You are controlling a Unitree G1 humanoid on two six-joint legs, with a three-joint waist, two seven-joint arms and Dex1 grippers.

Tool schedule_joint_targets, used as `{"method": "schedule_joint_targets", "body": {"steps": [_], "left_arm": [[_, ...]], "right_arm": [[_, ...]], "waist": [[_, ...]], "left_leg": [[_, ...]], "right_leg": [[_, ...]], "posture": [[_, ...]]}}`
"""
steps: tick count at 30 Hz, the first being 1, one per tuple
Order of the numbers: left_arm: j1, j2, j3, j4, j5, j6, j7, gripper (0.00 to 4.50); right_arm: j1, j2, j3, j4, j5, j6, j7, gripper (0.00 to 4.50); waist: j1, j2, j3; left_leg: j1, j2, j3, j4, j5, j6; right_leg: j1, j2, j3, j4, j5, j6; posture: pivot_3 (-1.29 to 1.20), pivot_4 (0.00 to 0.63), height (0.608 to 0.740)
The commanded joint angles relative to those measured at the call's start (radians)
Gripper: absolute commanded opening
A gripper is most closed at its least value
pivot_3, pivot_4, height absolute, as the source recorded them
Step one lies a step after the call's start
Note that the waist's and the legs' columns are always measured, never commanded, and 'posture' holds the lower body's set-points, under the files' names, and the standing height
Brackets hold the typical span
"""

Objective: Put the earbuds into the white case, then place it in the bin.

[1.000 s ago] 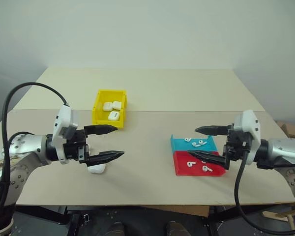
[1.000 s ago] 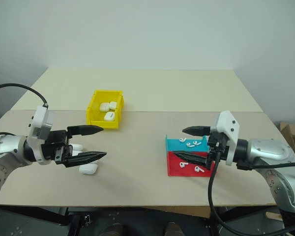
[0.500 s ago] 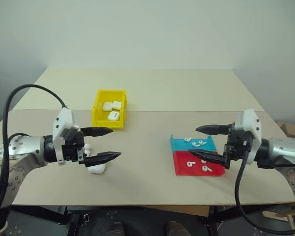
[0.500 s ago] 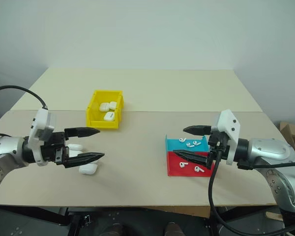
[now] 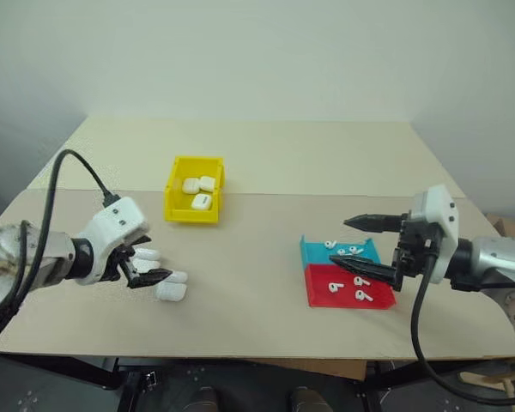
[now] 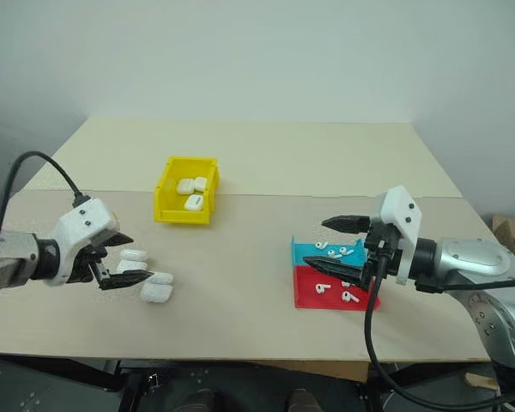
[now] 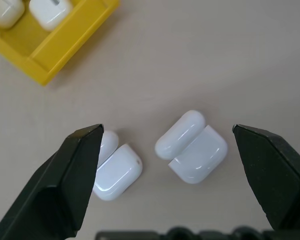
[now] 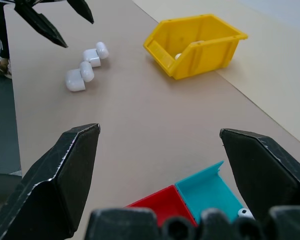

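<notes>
- While our left tool [image 5: 148, 266] hung with fingers apart over two open white cases [image 7: 191, 146] on the surface [image 5: 257, 249], nothing was held.
- Our right tool [image 5: 362, 246] stood wide above the earbuds [image 5: 348, 251] in the tray [image 5: 322, 292]; the yellow bin [image 5: 194, 189] sat farther back.

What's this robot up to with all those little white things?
It is packing earbuds into cases. Its open left gripper hangs over two open white cases on the table, holding nothing. Its open right gripper waits above the tray of loose earbuds. The yellow bin already holds three cases.
</notes>
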Motion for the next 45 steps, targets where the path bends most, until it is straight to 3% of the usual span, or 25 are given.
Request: {"method": "schedule_joint_targets", "body": {"steps": [1,5,7,10,13,15,22,30,45], "left_arm": [[-0.093,-0.035,-0.043,0.019,0.020,0.188,0.099,4.50],[-0.257,-0.149,-0.081,0.096,0.028,0.429,0.233,4.50],[-0.278,-0.174,-0.109,0.102,0.051,0.446,0.301,4.50],[-0.332,-0.152,-0.247,0.114,0.052,0.446,0.402,4.50],[-0.339,-0.239,-0.164,0.154,-0.011,0.446,0.539,4.50],[-0.361,-0.239,-0.159,0.234,-0.108,0.446,0.637,4.50],[-0.490,-0.126,-0.315,0.481,-0.554,0.446,0.952,4.50],[-0.586,-0.136,-0.431,0.727,-0.958,0.446,1.307,4.50],[-0.571,-0.283,-0.443,0.913,-1.242,0.357,1.752,4.50]], "right_arm": [[-0.001,-0.016,-0.043,-0.031,0.026,0.015,-0.016,4.49],[-0.010,-0.024,-0.048,-0.025,0.040,0.033,-0.016,4.49],[-0.014,-0.027,-0.043,-0.019,0.043,0.036,-0.014,4.49],[-0.023,-0.031,-0.027,-0.008,0.040,0.031,-0.011,4.49],[-0.036,-0.031,-0.021,-0.003,0.047,0.037,-0.011,4.49],[-0.039,-0.033,-0.019,-0.001,0.047,0.037,-0.009,4.49],[-0.043,-0.036,-0.015,0.008,0.044,0.028,-0.002,4.49],[-0.044,-0.037,-0.019,0.005,0.045,0.027,-0.001,4.49],[-0.044,-0.040,-0.029,-0.009,0.057,0.032,-0.006,4.49]], "waist": [[-0.002,0.000,0.000],[-0.001,-0.001,0.001],[-0.003,-0.002,0.000],[-0.003,-0.002,0.000],[-0.001,-0.002,0.000],[-0.001,-0.002,0.001],[-0.001,-0.002,0.001],[0.001,-0.002,0.001],[0.002,-0.002,0.001]], "left_leg": [[0.000,0.000,0.000,0.000,0.000,0.000],[-0.001,0.000,-0.003,0.000,0.000,0.000],[-0.001,0.000,-0.004,0.001,0.000,0.000],[-0.001,0.000,-0.005,0.001,0.000,0.000],[-0.001,0.000,-0.005,0.001,0.000,0.000],[-0.002,0.000,-0.006,0.002,0.000,0.000],[-0.002,0.000,-0.007,0.002,0.000,0.000],[-0.002,0.000,-0.007,0.002,0.000,0.000],[-0.002,0.000,-0.007,0.002,0.000,-0.001]], "right_leg": [[0.000,0.000,0.000,0.000,0.000,0.000],[0.000,0.002,0.000,0.001,0.000,0.000],[0.000,0.002,-0.001,0.001,0.000,0.000],[0.000,0.002,-0.001,0.001,0.000,0.000],[0.000,0.002,-0.001,0.001,0.000,0.000],[0.000,0.002,-0.001,0.001,0.000,0.000],[0.000,0.002,-0.002,0.001,0.000,0.000],[0.000,0.002,-0.003,0.002,0.000,-0.001],[0.000,0.002,-0.003,0.002,0.000,-0.001]], "posture": [[0.00,0.150,0.740],[0.00,0.150,0.740],[0.00,0.150,0.740],[0.00,0.150,0.740],[0.00,0.150,0.740],[0.00,0.150,0.740],[0.00,0.150,0.740],[0.00,0.150,0.740],[0.00,0.150,0.740]]}}
